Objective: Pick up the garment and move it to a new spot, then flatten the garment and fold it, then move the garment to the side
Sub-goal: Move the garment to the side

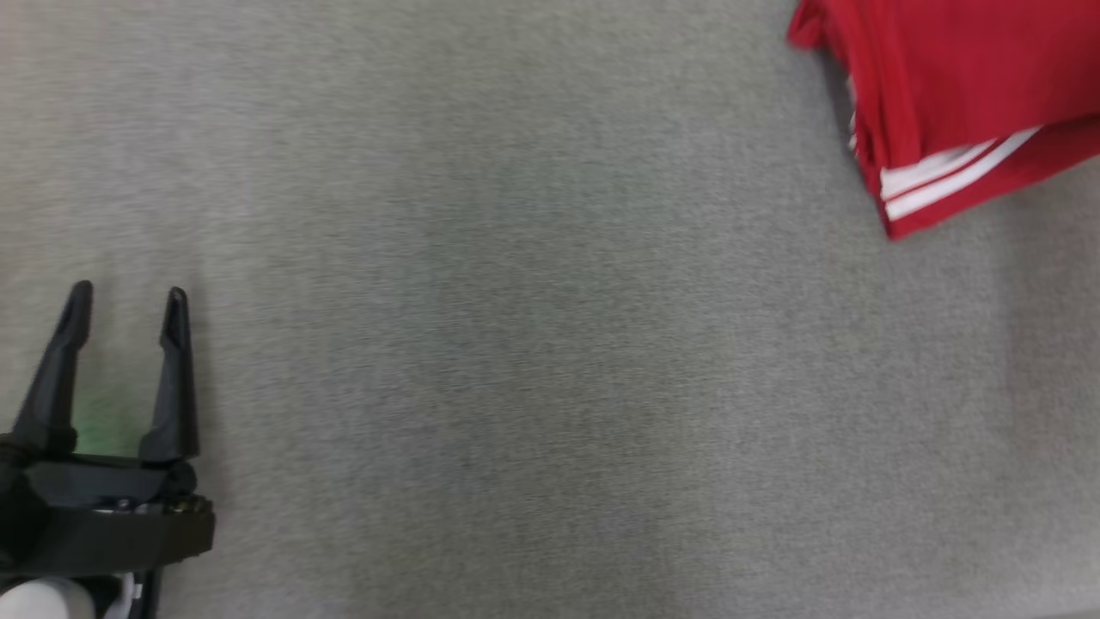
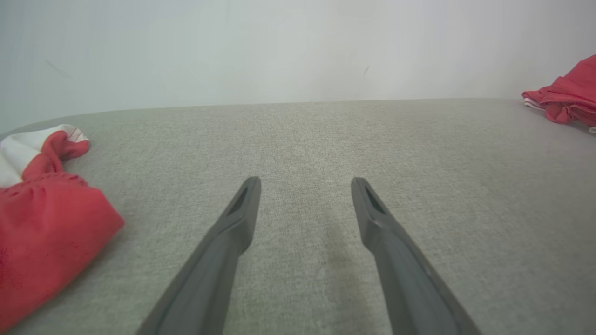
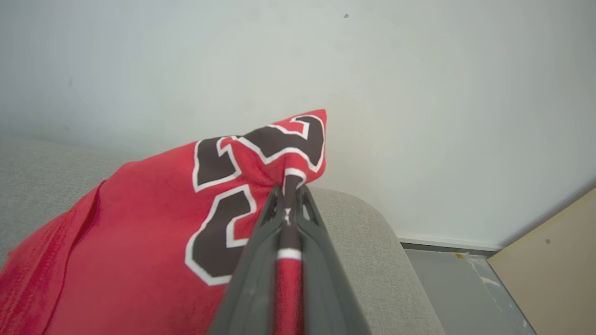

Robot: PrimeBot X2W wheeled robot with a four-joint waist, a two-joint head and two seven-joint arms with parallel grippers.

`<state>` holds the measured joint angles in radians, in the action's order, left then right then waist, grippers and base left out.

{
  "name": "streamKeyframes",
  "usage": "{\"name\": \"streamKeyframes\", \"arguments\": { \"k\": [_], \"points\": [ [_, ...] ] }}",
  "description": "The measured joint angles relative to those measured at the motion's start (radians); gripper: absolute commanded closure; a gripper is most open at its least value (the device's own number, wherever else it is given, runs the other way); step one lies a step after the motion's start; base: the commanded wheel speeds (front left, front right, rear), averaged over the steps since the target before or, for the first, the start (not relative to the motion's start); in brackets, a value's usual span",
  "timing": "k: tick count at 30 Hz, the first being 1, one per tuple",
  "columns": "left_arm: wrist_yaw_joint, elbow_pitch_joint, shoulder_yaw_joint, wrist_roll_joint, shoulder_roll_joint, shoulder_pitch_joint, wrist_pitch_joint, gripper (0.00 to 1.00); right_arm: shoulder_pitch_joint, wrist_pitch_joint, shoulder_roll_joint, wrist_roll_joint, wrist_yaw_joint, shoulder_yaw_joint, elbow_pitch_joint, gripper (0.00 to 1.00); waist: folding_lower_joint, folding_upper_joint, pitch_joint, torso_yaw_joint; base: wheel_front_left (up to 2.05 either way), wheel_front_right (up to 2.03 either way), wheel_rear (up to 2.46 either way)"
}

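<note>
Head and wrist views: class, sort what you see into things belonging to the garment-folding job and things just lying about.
Belongs to the job: red jersey, pinched in the shut right gripper; open left gripper; grey table.
Lying about: another red-and-white cloth at the left wrist view's left; beige panel.

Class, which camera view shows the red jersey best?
Right wrist view: the red jersey spreads large, its dark numerals clear, pinched in the shut right tool. Head view catches a striped corner; left wrist view, a small far bunch.
</note>
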<state>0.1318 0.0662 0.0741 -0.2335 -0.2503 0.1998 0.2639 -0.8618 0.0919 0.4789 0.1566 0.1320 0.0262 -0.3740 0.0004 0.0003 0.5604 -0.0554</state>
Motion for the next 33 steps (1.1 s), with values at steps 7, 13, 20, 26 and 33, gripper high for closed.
{"name": "streamKeyframes", "arguments": {
  "k": [7,13,20,26,33],
  "points": [
    [0.0,0.087,0.009,0.002,-0.047,-0.027,0.0,0.0,0.001,0.107,0.047,0.005,0.0,0.049,0.142,1.0,-0.0002,-0.0001,0.065,-0.08,0.0,0.0,0.0],
    [0.0,0.15,0.037,0.003,-0.082,-0.056,0.0,0.0,-0.014,0.141,0.071,0.025,0.0,0.068,0.163,1.0,-0.0005,-0.0003,0.116,-0.14,0.0,0.0,0.0],
    [-0.001,0.192,0.057,-0.001,-0.11,-0.081,0.004,0.0,-0.077,0.139,0.09,0.007,0.0,0.054,0.108,1.0,-0.0007,-0.0006,0.165,-0.183,0.0,0.0,0.0],
    [-0.002,0.207,0.051,-0.005,-0.112,-0.081,0.006,0.0,-0.152,0.141,0.143,-0.037,0.0,0.032,0.029,1.0,-0.0007,-0.0005,0.178,-0.172,0.0,0.0,0.0],
    [-0.002,0.214,0.051,-0.008,-0.108,-0.079,0.009,0.0,-0.215,0.137,0.151,-0.086,0.0,0.026,-0.041,0.0,-0.0006,-0.0005,0.194,-0.166,0.0,0.0,0.0]
  ]
}}
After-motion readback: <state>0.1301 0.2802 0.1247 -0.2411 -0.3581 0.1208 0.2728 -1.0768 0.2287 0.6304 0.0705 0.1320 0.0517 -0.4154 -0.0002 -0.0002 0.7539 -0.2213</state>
